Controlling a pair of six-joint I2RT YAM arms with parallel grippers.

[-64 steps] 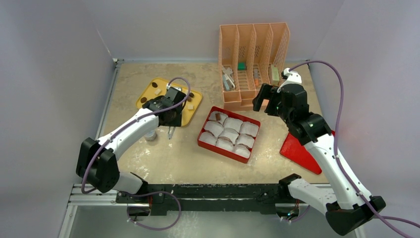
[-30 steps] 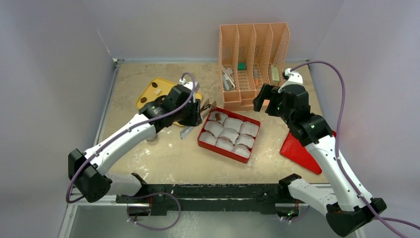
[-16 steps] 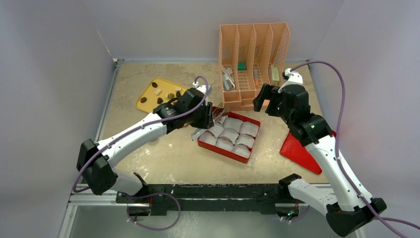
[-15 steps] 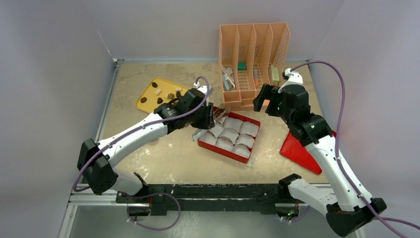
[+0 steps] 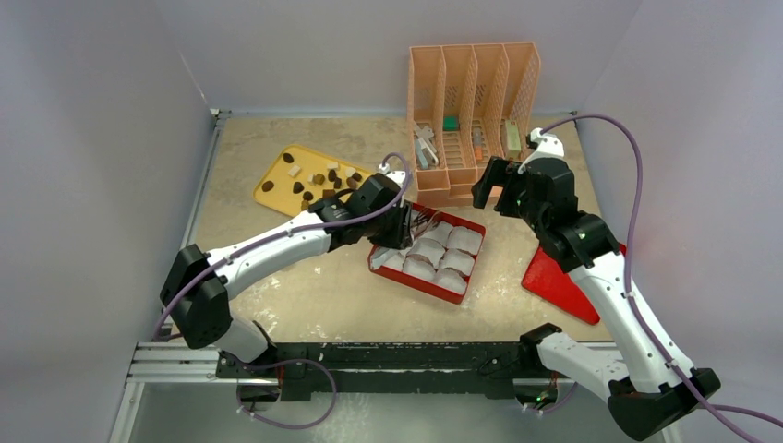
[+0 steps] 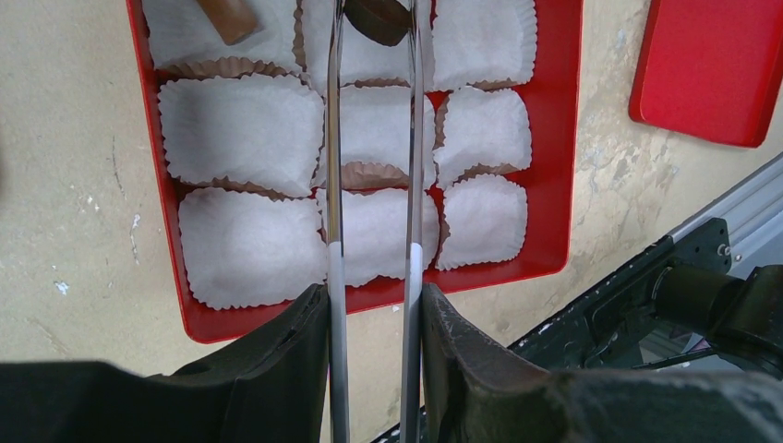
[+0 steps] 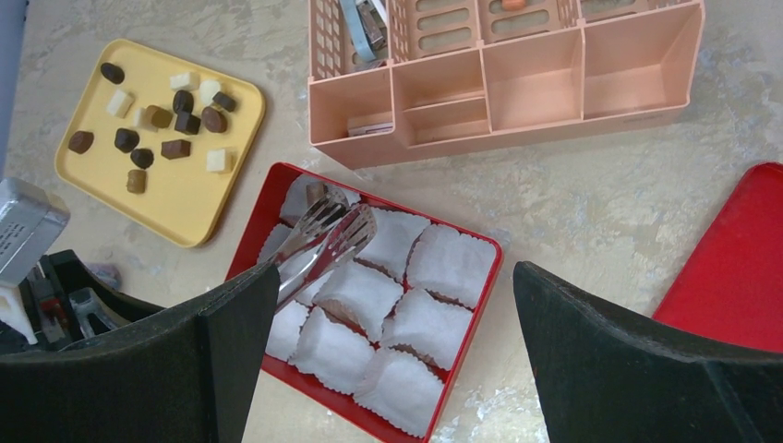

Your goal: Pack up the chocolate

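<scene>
Now the left gripper [image 6: 374,314], clamped on a pair of tongs [image 6: 334,166], has swung over from the yellow tray [image 7: 175,198] and hangs above the red box [image 6: 559,138]. A dark chocolate [image 6: 377,11] is pinched in the tong tips over a paper cup [image 6: 369,65]. Another piece [image 6: 226,17] lies in the box's corner cup next to it, so the drop looks due next. The right gripper [image 7: 397,305] waits beyond the box, wide open and empty.

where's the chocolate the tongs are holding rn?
Left wrist view, top centre: the dark chocolate is pinched in the tongs over the red box, beside the cup holding a brown piece.
</scene>
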